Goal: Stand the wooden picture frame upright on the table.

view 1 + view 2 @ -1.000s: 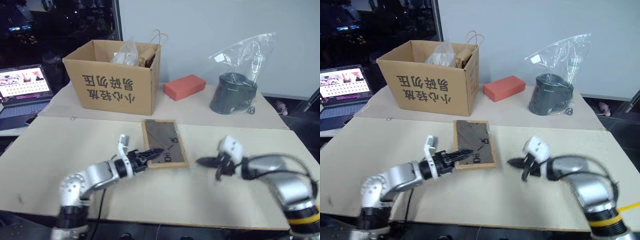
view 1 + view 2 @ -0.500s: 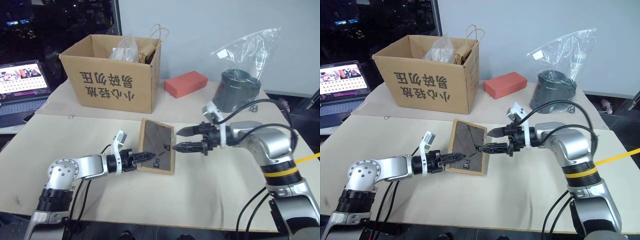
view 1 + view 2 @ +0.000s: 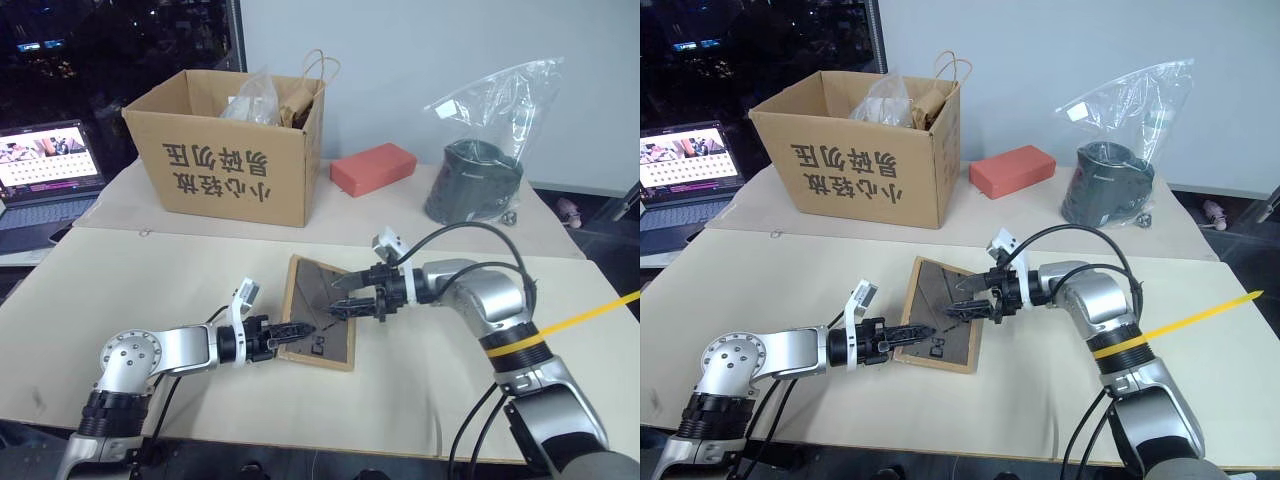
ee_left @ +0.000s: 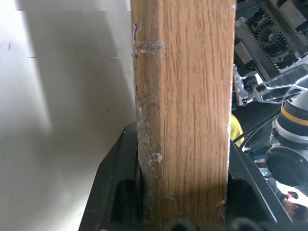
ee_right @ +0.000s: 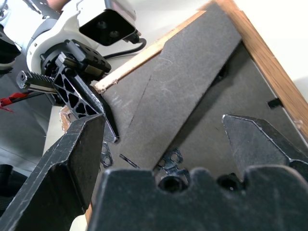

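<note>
The wooden picture frame (image 3: 335,338) rests tilted on the table (image 3: 150,285) with its dark back and fold-out stand facing up. My left gripper (image 3: 303,327) is shut on the frame's near left edge. In the left wrist view that light-wood edge (image 4: 185,106) sits clamped between the black fingers (image 4: 118,183). My right gripper (image 3: 338,297) hovers open just over the dark back. In the right wrist view its two fingers straddle the stand flap (image 5: 192,82) without closing on it.
A cardboard box (image 3: 235,165) with bags stands at the back left, with a laptop (image 3: 45,180) to its left. A red rectangular box (image 3: 372,168) and a dark pot in a plastic bag (image 3: 480,175) sit at the back right. A yellow strap (image 3: 600,305) crosses at the right.
My right gripper opened and swung left until it reached over the frame's back. The left gripper kept its hold and turned the frame, lowering it a little.
</note>
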Controlling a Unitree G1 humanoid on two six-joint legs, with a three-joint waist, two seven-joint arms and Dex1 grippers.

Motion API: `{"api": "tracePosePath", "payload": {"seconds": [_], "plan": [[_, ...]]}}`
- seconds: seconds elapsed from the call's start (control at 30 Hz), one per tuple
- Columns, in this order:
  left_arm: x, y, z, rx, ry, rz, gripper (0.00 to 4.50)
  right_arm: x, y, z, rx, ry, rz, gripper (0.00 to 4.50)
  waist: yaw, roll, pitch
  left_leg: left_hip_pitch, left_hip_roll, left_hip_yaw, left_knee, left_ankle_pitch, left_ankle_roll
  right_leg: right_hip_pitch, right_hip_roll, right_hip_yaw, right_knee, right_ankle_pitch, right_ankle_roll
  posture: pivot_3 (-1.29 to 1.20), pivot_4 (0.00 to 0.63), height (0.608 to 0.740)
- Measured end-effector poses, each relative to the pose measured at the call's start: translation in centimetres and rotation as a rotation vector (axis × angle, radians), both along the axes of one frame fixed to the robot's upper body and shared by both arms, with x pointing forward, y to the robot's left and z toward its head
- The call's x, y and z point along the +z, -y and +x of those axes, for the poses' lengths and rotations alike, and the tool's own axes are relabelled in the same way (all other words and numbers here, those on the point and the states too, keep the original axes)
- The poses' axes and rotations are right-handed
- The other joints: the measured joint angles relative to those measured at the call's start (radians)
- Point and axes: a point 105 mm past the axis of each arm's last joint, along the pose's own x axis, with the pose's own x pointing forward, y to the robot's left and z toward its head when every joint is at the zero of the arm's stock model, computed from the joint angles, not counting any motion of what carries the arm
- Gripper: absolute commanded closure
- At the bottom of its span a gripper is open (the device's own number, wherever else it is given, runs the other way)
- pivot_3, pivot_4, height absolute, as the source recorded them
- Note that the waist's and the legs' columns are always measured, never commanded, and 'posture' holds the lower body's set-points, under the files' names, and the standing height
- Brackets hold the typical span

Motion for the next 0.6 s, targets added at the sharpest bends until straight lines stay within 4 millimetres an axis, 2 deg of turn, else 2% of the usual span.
{"api": "tracePosePath", "payload": {"seconds": [0.2,0.33,0.6], "plan": [[0.1,0.0,0.2,-0.02,-0.031,-0.026,3.35,0.0,-1.3,-1.7,0.093,0.012,0.017,0.01,0.001,0.0,0.0,0.0,0.0,-0.002,0.0,0.0,0.0,0.001,0.0,-0.003,0.0,0.0,0.0,0.0,0.15,0.73],[0.4,-0.2,0.7,-0.018,-0.062,-0.062,3.35,0.2,-0.4,-3.4,0.17,0.026,0.008,0.01,0.006,0.0,0.0,-0.001,0.0,-0.004,0.0,0.0,-0.001,0.001,0.0,-0.005,0.0,0.0,0.0,0.0,0.15,0.73],[1.0,0.3,0.3,-0.097,-0.115,-0.136,3.35,1.1,0.7,-4.9,0.214,0.045,0.028,0.01,0.001,0.001,0.0,-0.001,0.0,-0.007,0.0,0.001,-0.002,0.001,0.001,-0.006,0.0,0.0,-0.001,0.0,0.15,0.73]]}}
